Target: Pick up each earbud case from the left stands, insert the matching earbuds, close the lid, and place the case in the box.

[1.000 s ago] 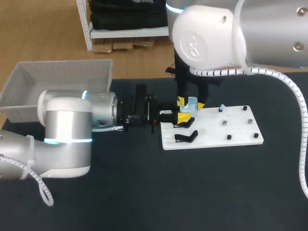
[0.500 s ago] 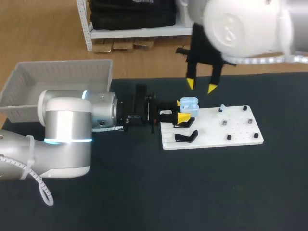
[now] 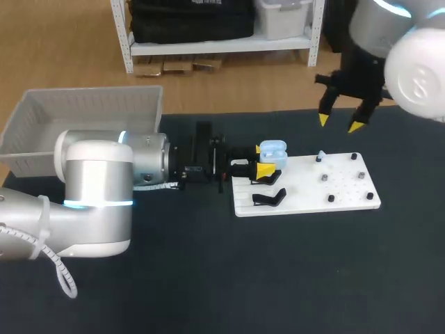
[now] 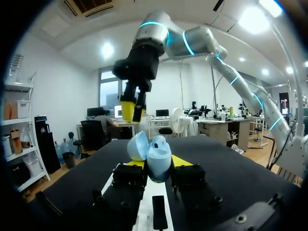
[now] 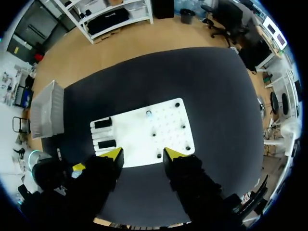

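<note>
Pale blue, the small plastic earbud case (image 4: pixel 159 158) is pinched from both sides between the yellow tips of my left gripper (image 4: pixel 158 163), its rounded lid hinged open so the inside can be reached from above. I hold it low at the left end of the flat white peg board (image 3: pixel 306 195), just beside an empty black stand (image 3: pixel 268 198), which I judge a steady spot for loading. Whether anything already sits inside the case I cannot tell. Further along the board stands a tiny pale blue earbud (image 3: pixel 321 155), as best I can make out at that size, probably the match for this case. Beyond and well above it hangs my right gripper (image 3: pixel 341 124), jaws spread and empty, clear of the case. Farthest off, at the table's left corner past my left arm, waits the white slatted plastic box (image 3: pixel 90 111).
</note>
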`<state>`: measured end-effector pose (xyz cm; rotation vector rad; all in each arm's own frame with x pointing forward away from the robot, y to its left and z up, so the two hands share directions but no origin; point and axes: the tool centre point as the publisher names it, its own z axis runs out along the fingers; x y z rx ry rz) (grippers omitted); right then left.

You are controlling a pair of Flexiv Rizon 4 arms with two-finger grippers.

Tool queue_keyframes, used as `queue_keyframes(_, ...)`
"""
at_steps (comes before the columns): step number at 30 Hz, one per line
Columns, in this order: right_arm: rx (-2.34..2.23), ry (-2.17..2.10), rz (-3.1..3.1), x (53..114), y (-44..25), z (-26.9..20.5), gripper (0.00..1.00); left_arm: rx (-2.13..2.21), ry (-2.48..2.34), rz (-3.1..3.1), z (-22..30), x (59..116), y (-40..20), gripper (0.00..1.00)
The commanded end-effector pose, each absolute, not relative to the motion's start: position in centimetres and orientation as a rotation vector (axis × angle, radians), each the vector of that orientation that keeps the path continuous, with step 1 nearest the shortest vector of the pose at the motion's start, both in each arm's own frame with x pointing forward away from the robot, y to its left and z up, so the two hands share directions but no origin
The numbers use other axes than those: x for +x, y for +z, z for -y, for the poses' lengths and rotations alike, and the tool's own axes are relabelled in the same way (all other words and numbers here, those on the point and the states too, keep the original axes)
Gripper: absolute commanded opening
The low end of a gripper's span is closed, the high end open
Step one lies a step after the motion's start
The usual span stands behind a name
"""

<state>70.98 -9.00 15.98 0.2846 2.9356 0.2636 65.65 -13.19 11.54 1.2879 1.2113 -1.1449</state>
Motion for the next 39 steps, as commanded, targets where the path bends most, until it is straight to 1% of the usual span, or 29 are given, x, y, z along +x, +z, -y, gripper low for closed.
queue_keyframes(1,0.234,0.346,-2.93,72.4,13.4,9.3,0.75,1.284,-1.143,-1.207,13.2,65.6,11.4,0.0)
queue_keyframes(4,0.185,0.344,-2.915,72.8,12.0,9.2,0.78,1.284,-1.143,-1.207,13.2,65.6,11.4,0.0)
queue_keyframes(7,0.153,0.345,-2.898,73.2,10.5,9.3,0.72,1.284,-1.143,-1.207,13.2,65.6,11.4,0.0)
queue_keyframes(8,0.14,0.34,-2.892,73.2,10.1,9.4,0.67,1.284,-1.143,-1.207,13.2,65.6,11.4,0.0)
queue_keyframes(9,0.135,0.339,-2.89,73.3,9.4,9.5,0.56,1.284,-1.143,-1.207,13.2,65.6,11.4,0.0)
queue_keyframes(11,0.128,0.332,-2.888,73.6,8.4,9.7,0.51,1.284,-1.143,-1.207,13.2,65.6,11.4,0.0)
queue_keyframes(18,0.113,0.334,-2.902,74.1,6.2,9.3,0.49,1.284,-1.143,-1.207,13.2,65.6,11.4,0.0)
queue_keyframes(39,0.149,0.353,-2.916,76.1,4.3,8.6,0.42,1.284,-1.143,-1.207,13.2,65.6,11.4,0.0)
